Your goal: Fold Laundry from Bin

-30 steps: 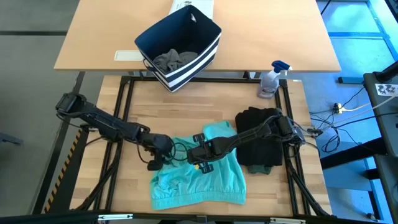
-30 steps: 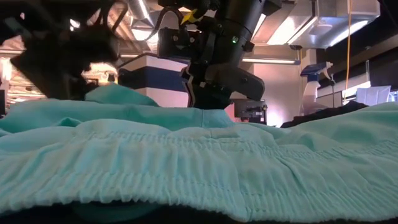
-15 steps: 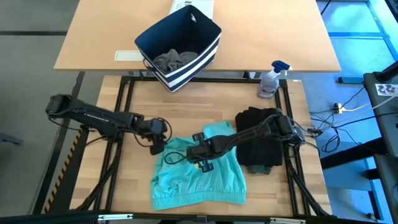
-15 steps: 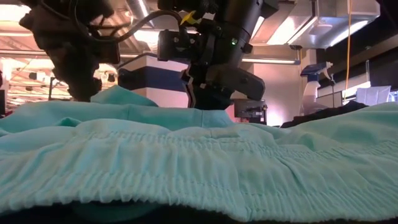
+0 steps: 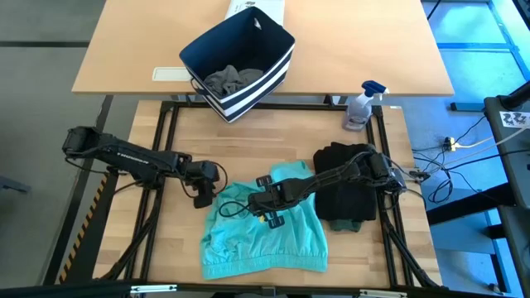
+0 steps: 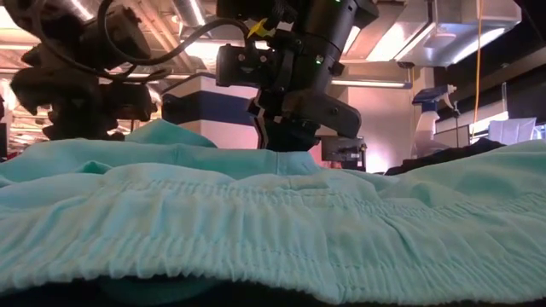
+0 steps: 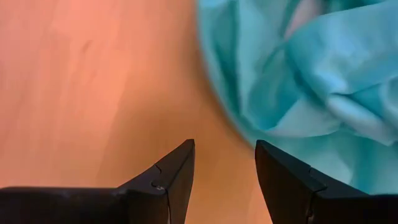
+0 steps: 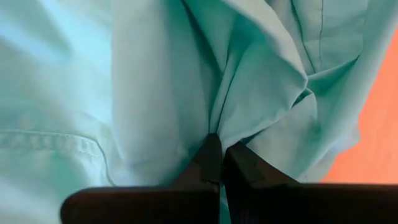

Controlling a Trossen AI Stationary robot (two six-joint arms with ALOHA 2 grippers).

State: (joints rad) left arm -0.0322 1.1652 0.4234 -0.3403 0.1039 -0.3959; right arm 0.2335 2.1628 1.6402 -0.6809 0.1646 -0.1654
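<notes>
The teal piece lies spread and rumpled on the wooden table, with its gathered waistband at the near edge. My right gripper is shut on it, a little far of its middle. My left gripper hovers open over bare wood just left of the teal piece's edge, touching nothing. A folded black garment rests on an olive-green piece at the right. The navy bin stands on the far table with a grey garment inside. My right gripper pinches a raised fold of the teal piece between its two shut fingers, slanting down from above. Creases run in toward the fingertips. The rest of the piece lies slack on the table; how many layers are caught I cannot tell.
A spray bottle stands at the far right of the work table. A white printed box sits behind the bin. Bare wood lies to the left of the teal piece.
My left gripper has swung away from the teal piece's left part toward the table's far edge and now stands over bare wood beside the cloth, its fingers the same width apart. My right gripper and the teal piece have kept still.
</notes>
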